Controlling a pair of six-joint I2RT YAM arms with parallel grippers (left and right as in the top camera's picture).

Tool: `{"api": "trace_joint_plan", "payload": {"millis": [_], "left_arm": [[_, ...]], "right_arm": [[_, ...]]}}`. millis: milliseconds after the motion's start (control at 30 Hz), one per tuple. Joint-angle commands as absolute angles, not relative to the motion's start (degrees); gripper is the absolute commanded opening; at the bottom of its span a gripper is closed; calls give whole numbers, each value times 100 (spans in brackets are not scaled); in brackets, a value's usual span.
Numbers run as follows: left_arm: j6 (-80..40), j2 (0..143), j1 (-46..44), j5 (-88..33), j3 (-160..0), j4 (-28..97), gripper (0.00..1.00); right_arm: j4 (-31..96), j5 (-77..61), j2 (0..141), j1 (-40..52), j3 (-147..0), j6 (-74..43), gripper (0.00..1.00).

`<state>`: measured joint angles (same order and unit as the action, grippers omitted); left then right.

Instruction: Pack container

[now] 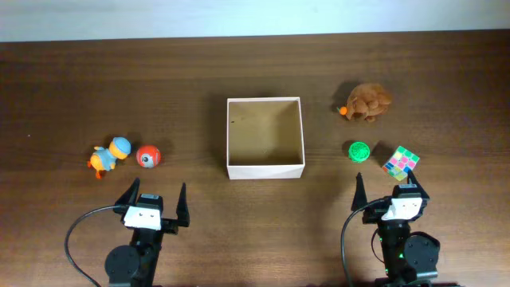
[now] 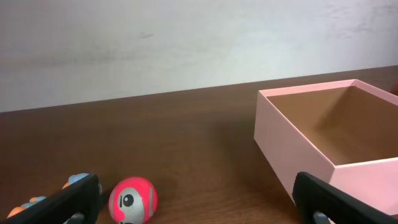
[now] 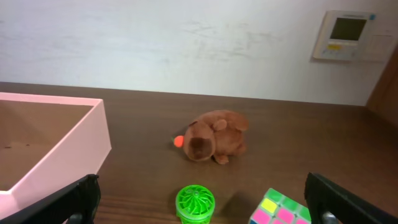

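The container (image 1: pixel 265 170) is a square, shallow light pink box with a tan floor. It sits empty at the table's middle; its wall shows in the left wrist view (image 2: pixel 292 155) and the right wrist view (image 3: pixel 62 158). My left gripper (image 1: pixel 158 193) stands open near the front edge, left of the box, nothing between its fingers (image 2: pixel 81 193). A red ball (image 1: pixel 148 156) (image 2: pixel 132 200) lies just ahead of it. My right gripper (image 1: pixel 387 191) is open too, right of the box. A green ball (image 1: pixel 358 151) (image 3: pixel 195 203) rests ahead of it.
A blue-and-orange duck toy (image 1: pixel 109 155) lies left of the red ball. A multicoloured puzzle cube (image 1: pixel 401 162) (image 3: pixel 280 210) sits right of the green ball. A brown plush animal (image 1: pixel 368 103) (image 3: pixel 213 137) lies farther back on the right. A wall bounds the table's far edge.
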<state>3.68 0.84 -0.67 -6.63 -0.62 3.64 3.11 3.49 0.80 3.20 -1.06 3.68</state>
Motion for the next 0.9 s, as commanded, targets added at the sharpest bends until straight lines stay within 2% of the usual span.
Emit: {"api": "trace_joint_plan", "payload": {"millis": [0, 500, 733, 867], "left_arm": [[480, 34, -34, -666, -51, 397, 99], [480, 34, -34, -666, -51, 397, 99], [480, 34, -34, -666, -51, 397, 99], [480, 34, -34, -666, -51, 397, 99]], "right_arm": [[279, 209, 19, 294, -163, 401, 99], [1273, 366, 71, 294, -1662, -362, 99], [2018, 364, 825, 292, -2755, -762, 99], [2749, 360, 1833, 292, -3682, -764, 99]]}}
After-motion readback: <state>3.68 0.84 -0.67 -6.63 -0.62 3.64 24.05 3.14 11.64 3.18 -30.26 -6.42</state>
